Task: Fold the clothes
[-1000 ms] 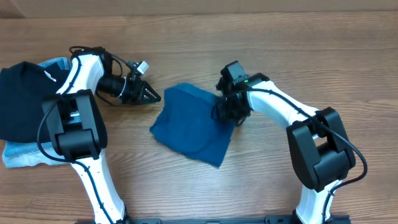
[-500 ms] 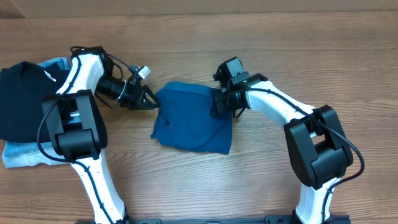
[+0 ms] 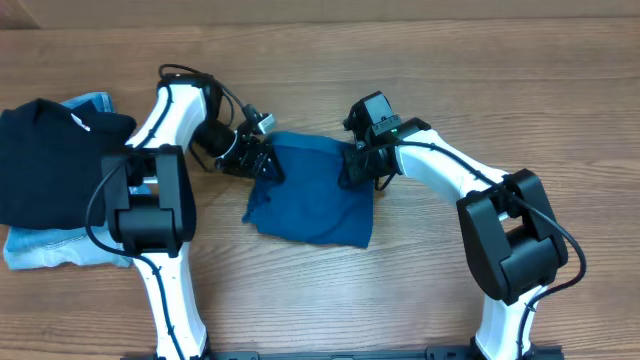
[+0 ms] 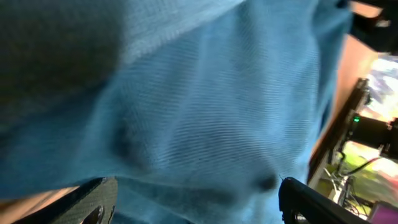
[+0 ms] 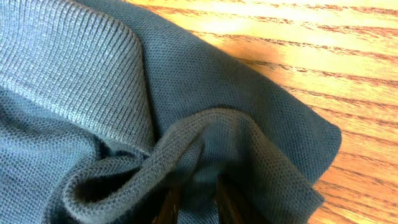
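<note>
**Overhead.** The teal-blue garment (image 3: 310, 200) lies loosely bunched near the middle of the wooden table (image 3: 450, 60), between the two arms. The left gripper (image 3: 264, 163) is at the garment's upper left edge and touches the fabric. The right gripper (image 3: 356, 170) is at its upper right edge. A black garment (image 3: 40, 165) sits at the table's far left on top of light-blue jeans (image 3: 40, 250). Both are well apart from the teal piece.

**Left wrist.** Teal knit fabric fills nearly the whole frame, close to the lens and partly blurred. The fingers (image 4: 93, 198) stand wide apart at the bottom corners, so the jaws are parted. Cloth spans the gap and no pinch is visible.

**Right wrist.** The garment covers the left and centre of the view, with bare table grain at the upper right. The fingers (image 5: 229, 202) are drawn close together at the bottom edge. A raised fold of the teal fabric is clamped between them.
</note>
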### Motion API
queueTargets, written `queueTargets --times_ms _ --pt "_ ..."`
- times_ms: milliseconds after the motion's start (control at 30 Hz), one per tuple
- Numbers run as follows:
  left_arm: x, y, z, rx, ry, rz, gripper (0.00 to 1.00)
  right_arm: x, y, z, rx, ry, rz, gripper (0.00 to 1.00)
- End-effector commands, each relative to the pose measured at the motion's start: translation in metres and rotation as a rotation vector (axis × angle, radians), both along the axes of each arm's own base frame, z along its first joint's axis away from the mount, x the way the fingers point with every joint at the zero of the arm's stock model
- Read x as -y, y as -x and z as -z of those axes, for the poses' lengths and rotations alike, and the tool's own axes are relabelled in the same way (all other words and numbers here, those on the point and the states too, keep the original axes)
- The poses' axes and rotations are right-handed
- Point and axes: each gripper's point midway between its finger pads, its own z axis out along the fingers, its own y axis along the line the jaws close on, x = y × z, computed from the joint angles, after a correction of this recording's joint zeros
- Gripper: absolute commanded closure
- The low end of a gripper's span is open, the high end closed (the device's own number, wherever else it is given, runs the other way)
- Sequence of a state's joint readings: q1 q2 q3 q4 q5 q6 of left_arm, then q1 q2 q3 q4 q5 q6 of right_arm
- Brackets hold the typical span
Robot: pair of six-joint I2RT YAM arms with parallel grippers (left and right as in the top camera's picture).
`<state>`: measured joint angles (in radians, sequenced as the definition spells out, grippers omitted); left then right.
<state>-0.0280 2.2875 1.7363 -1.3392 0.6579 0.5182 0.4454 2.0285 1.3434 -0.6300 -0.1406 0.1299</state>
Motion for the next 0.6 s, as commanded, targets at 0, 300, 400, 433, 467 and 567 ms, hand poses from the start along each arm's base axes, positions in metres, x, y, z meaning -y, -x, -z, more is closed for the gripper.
queueTargets --times_ms 0,300,400,433,467,567 --pt "-0.009 0.002 0.014 -0.027 -0.202 -0.013 0.11 0.012 0.003 0.011 -0.024 0.051 0.013 0.75" --pt "-0.015 0.018 0.035 -0.082 -0.428 -0.002 0.10 0.013 0.005 0.011 -0.031 0.054 0.012 0.74" --pt "-0.031 0.015 0.039 -0.095 -0.551 -0.076 0.13 0.013 0.005 0.011 -0.031 0.054 0.012 0.74" --pt "-0.037 0.013 0.041 -0.093 -0.593 -0.102 0.12 0.013 0.005 0.011 -0.031 0.054 0.012 0.74" --pt "-0.042 0.010 0.042 -0.091 -0.634 -0.136 0.11 0.013 0.005 0.011 -0.031 0.054 0.012 0.74" --pt "-0.042 0.010 0.042 -0.090 -0.632 -0.139 0.10 0.013 0.005 0.011 -0.032 0.055 0.013 0.74"
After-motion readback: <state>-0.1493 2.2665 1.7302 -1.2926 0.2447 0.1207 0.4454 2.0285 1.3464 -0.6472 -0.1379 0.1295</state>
